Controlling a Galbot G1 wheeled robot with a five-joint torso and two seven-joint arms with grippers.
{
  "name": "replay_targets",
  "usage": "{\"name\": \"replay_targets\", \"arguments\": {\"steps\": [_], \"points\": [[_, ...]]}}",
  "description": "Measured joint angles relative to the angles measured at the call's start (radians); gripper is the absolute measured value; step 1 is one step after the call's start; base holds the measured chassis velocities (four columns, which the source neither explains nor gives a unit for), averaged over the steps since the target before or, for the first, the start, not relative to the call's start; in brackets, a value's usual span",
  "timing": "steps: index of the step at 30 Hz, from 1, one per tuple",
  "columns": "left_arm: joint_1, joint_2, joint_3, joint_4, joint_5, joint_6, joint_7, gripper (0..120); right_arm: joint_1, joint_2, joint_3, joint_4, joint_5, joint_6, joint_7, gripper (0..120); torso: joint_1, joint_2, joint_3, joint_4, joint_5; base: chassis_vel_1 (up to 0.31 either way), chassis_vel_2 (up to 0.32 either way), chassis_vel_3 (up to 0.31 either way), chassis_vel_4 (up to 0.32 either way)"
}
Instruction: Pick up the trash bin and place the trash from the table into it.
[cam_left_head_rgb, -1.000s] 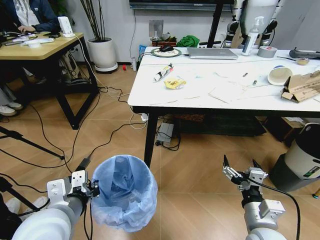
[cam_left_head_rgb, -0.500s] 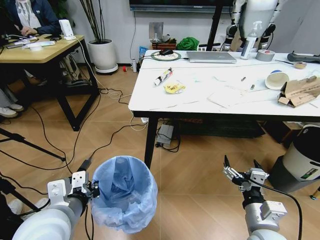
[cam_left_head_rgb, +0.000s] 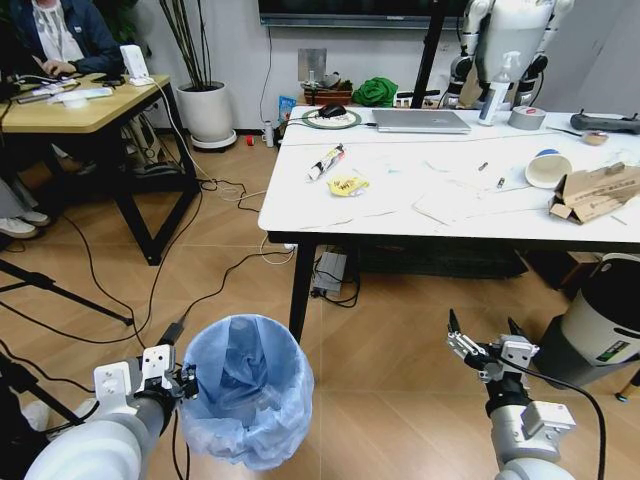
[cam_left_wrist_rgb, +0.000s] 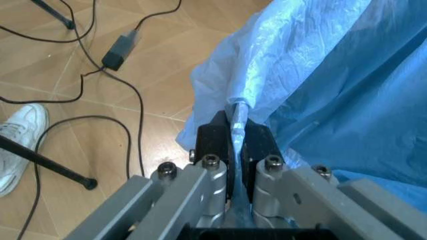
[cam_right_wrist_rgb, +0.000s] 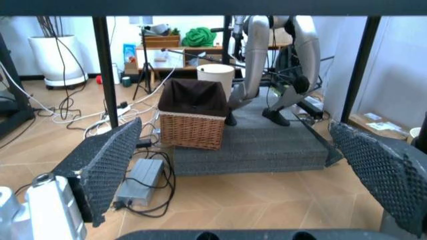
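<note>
The trash bin (cam_left_head_rgb: 247, 390), lined with a crinkled light-blue bag, stands low at the front left in the head view. My left gripper (cam_left_head_rgb: 186, 380) is shut on its rim; the left wrist view shows the bag's edge (cam_left_wrist_rgb: 238, 117) pinched between the black fingers (cam_left_wrist_rgb: 213, 142). My right gripper (cam_left_head_rgb: 487, 345) hangs open and empty over the floor at the front right. On the white table (cam_left_head_rgb: 420, 222) lies the trash: a yellow wrapper (cam_left_head_rgb: 347, 185), a tube-like wrapper (cam_left_head_rgb: 326, 162), white paper (cam_left_head_rgb: 450, 205), a paper cup (cam_left_head_rgb: 546, 169) and torn cardboard (cam_left_head_rgb: 592, 192).
A laptop (cam_left_head_rgb: 420, 121), tape roll (cam_left_head_rgb: 527, 118) and spray bottle (cam_left_head_rgb: 497, 95) stand at the table's far side. A black-and-white cylinder bin (cam_left_head_rgb: 600, 322) sits right of my right arm. Cables (cam_left_head_rgb: 180, 300) cross the floor at the left. A wicker basket (cam_right_wrist_rgb: 193, 120) sits under the table.
The head view has shifted a little, so the table sits slightly lower in the picture. Both grippers keep their places; the left stays shut on the bin's rim.
</note>
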Motion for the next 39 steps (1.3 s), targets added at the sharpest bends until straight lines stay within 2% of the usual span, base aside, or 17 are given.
{"name": "replay_targets", "arguments": {"steps": [25,39], "points": [[0.005,-0.003,0.003,0.0,0.004,0.0,0.005,0,0.004,0.005,-0.003,-0.008,-0.003,0.001,0.0,100,0.04,0.107,0.067,0.0,0.0,0.0,0.0,0.0,0.0],[-0.001,-0.01,0.007,0.0,0.004,0.0,0.007,0,0.006,0.0,-0.006,-0.024,-0.003,0.002,0.0,100,0.06,0.155,0.095,0.0,0.0,0.0,0.0,0.0,0.0]]}}
